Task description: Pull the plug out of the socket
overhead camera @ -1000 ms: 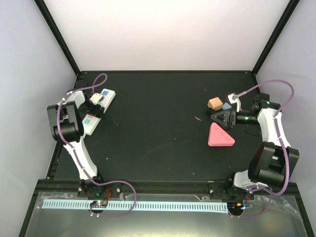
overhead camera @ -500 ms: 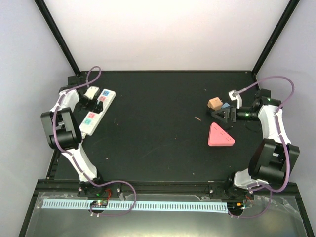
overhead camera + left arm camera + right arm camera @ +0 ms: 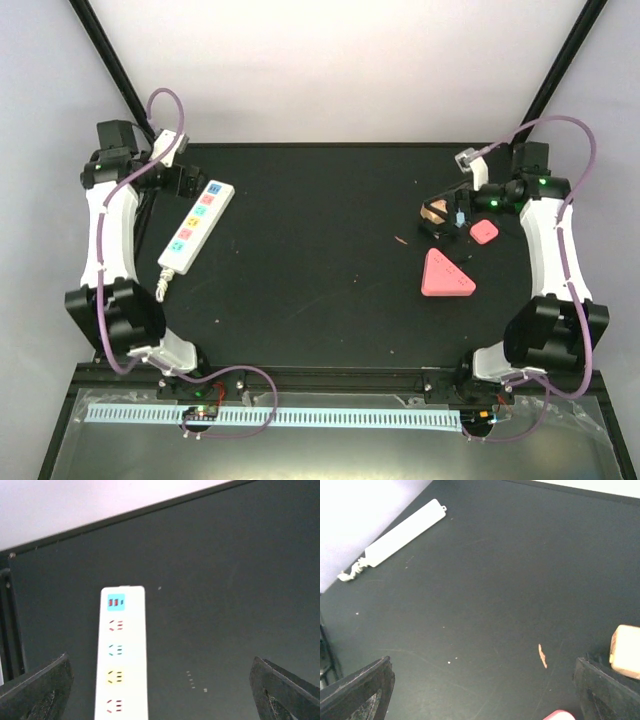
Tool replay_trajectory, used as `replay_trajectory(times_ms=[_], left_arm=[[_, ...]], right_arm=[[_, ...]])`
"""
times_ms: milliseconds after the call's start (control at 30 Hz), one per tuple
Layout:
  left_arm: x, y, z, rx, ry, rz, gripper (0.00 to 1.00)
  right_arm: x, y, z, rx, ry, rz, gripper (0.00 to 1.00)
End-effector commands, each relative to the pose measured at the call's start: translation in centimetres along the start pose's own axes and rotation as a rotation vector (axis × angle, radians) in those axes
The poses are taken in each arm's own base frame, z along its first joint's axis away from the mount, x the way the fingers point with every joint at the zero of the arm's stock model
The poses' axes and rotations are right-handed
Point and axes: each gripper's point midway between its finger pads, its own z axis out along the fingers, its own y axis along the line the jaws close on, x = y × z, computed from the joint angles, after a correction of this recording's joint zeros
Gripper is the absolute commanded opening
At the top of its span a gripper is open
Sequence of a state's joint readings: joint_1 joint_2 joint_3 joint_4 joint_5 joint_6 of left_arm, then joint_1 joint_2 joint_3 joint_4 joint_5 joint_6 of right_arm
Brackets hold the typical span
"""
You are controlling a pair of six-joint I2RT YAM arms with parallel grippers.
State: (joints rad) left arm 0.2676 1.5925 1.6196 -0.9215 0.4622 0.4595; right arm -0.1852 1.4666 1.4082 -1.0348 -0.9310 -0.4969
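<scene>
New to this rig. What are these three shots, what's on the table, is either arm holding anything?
A left arm and a right arm are bolted at the near edge of a black table. The wide picture comes from a fixed camera above and behind them. The other two come from a camera on each wrist, so the dark corner shapes are that arm's own fingers. On the left lies a white power strip with coloured outlets; no plug shows in it. On the right are a pink triangle, a small pink piece and a tan block. The left end effector and the right end effector are both open and hold nothing.
</scene>
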Motion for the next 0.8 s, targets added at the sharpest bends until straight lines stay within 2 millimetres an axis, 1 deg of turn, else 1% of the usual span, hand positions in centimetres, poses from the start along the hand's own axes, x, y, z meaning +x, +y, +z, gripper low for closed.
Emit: replay_trajectory(times_ms=[0, 67, 100, 133, 167, 200, 267, 367, 400, 467, 567, 667, 767], left_arm=[[-0.7, -5.5, -1.9, 0.118, -0.074, 0.002, 0.99], [-0.5, -7.6, -2.2, 0.128, -0.103, 0.036, 0.99], [-0.4, -8.9, -2.2, 0.137, -0.121, 0.064, 0.99], [-0.4, -9.8, -2.3, 0.135, -0.150, 0.090, 0.99], [0.3, -10.6, -2.5, 0.132, -0.160, 0.100, 0.99], [0.1, -11.8, -2.9, 0.130, -0.206, 0.138, 0.99], [1.0, -13.5, -3.2, 0.120, -0.248, 0.179, 0.99], [2.3, -15.5, -3.9, 0.106, -0.299, 0.226, 0.99], [2.7, -16.1, -4.5, 0.102, -0.324, 0.238, 0.99], [3.7, -16.9, -5.0, 0.099, -0.351, 0.247, 0.99], [5.3, -17.3, -5.0, 0.092, -0.369, 0.239, 0.99], [7.0, -16.9, -4.3, 0.060, -0.370, 0.226, 0.99], [8.2, -16.1, -3.6, 0.016, -0.363, 0.217, 0.99]], right_arm=[[-2.4, 0.9, 0.2, 0.128, -0.036, -0.110, 1.00], [-2.7, 2.1, 0.9, 0.136, -0.052, -0.153, 1.00], [-2.8, 2.5, 1.1, 0.150, -0.061, -0.174, 1.00], [-2.8, 3.1, 1.1, 0.165, -0.074, -0.190, 1.00], [-2.7, 3.6, 1.3, 0.174, -0.086, -0.211, 1.00], [-2.5, 3.9, 1.5, 0.178, -0.097, -0.222, 1.00], [-2.1, 4.5, 1.7, 0.182, -0.132, -0.239, 1.00], [-0.9, 4.0, 1.8, 0.225, -0.169, -0.256, 1.00], [-0.5, 3.7, 1.8, 0.248, -0.178, -0.260, 1.00], [0.6, 3.0, 1.9, 0.292, -0.185, -0.267, 1.00], [2.3, 2.0, 2.1, 0.352, -0.188, -0.285, 1.00], [4.1, 1.5, 2.2, 0.390, -0.195, -0.283, 1.00], [4.4, 1.5, 1.7, 0.418, -0.228, -0.295, 1.00]])
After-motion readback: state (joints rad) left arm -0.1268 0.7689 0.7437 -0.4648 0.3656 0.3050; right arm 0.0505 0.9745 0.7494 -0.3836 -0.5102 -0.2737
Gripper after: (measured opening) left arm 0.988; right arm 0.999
